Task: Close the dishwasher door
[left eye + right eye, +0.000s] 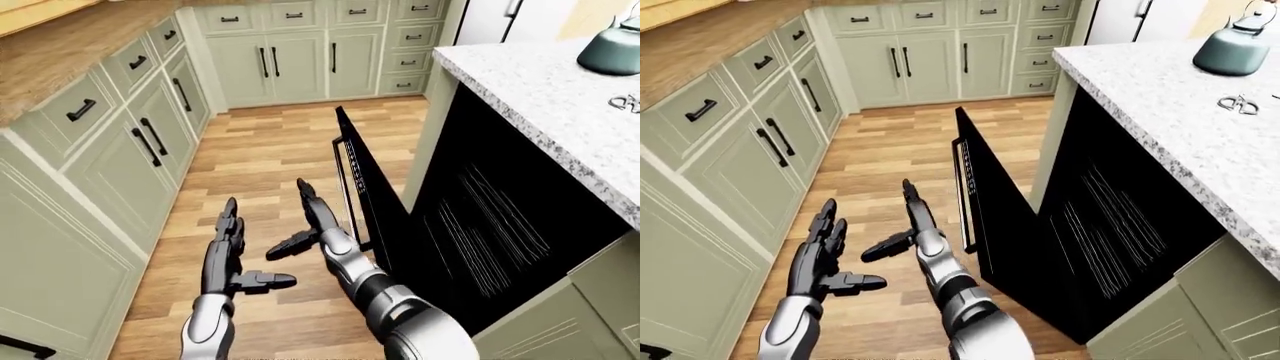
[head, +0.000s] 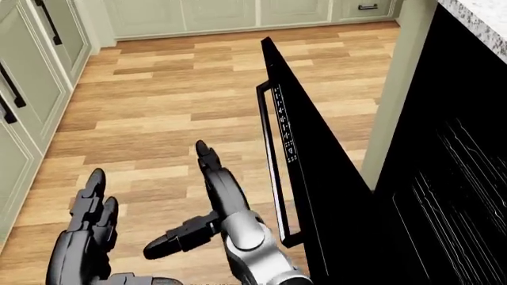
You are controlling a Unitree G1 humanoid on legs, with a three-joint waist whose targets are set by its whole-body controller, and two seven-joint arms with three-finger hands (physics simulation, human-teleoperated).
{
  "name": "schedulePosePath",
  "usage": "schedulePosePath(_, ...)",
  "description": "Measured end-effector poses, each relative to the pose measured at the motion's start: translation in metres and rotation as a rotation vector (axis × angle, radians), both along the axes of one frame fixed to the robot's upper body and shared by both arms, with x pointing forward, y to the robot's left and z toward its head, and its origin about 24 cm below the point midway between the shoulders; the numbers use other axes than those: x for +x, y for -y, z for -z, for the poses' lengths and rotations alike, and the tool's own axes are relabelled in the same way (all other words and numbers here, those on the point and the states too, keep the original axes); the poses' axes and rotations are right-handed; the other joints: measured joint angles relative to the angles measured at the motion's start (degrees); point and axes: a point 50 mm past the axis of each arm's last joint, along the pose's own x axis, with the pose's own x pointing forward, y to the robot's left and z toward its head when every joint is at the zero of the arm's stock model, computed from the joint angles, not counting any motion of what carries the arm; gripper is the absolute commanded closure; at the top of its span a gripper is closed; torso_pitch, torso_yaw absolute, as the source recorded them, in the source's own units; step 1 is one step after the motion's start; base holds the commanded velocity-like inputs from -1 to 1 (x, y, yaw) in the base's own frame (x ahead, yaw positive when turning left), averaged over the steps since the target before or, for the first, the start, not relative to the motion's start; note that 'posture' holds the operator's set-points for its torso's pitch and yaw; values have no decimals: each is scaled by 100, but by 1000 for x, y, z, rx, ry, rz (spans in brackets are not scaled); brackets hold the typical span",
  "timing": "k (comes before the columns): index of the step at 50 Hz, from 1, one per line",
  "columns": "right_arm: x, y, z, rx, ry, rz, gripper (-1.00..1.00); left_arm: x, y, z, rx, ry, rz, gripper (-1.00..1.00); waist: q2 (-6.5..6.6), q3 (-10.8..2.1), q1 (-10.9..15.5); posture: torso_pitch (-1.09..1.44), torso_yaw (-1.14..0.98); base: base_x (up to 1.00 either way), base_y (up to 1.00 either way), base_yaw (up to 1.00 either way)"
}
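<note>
The black dishwasher door (image 2: 305,148) stands partly open, tilted out from the dark dishwasher cavity (image 1: 500,225) under the speckled counter. Its bar handle (image 2: 268,160) runs along the door's outer face. My right hand (image 2: 214,178) is open, fingers stretched out flat, just left of the handle, with the thumb pointing left; I cannot tell if it touches the door. My left hand (image 2: 91,208) is open and empty, further left over the wood floor, apart from the door.
Green cabinets with black handles (image 1: 150,139) line the left side and the top of the eye views (image 1: 290,64). A teal kettle (image 1: 612,46) stands on the granite counter (image 1: 560,105) at right. Wood floor (image 1: 260,157) lies between.
</note>
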Motion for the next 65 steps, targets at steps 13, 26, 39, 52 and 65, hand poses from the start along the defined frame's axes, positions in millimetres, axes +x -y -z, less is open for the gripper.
schedulePosePath(13, -81, -29, 79, 14, -377, -210, -100, -3, -4, -7, -10, 13, -7, -100, 1, -20, 77, 0, 0, 0, 0, 0)
schedulePosePath(26, -99, 17, 117, -119, -494, -130, -100, -5, -2, -9, -12, 19, 1, -100, -72, -57, 91, 0, 0, 0, 0, 0)
schedulePosePath(39, -90, 43, 120, -227, -422, -40, -100, -7, 0, -10, -9, 22, 6, -100, -109, -95, 100, 0, 0, 0, 0, 0)
schedulePosePath(52, -85, 65, 120, -298, -335, 53, -100, -9, 2, -11, -5, 27, 11, -100, -142, -113, 112, 0, 0, 0, 0, 0)
schedulePosePath(65, -83, 86, 121, -316, -299, 157, -100, -9, 3, -10, -1, 26, 13, -100, -177, -97, 119, 0, 0, 0, 0, 0)
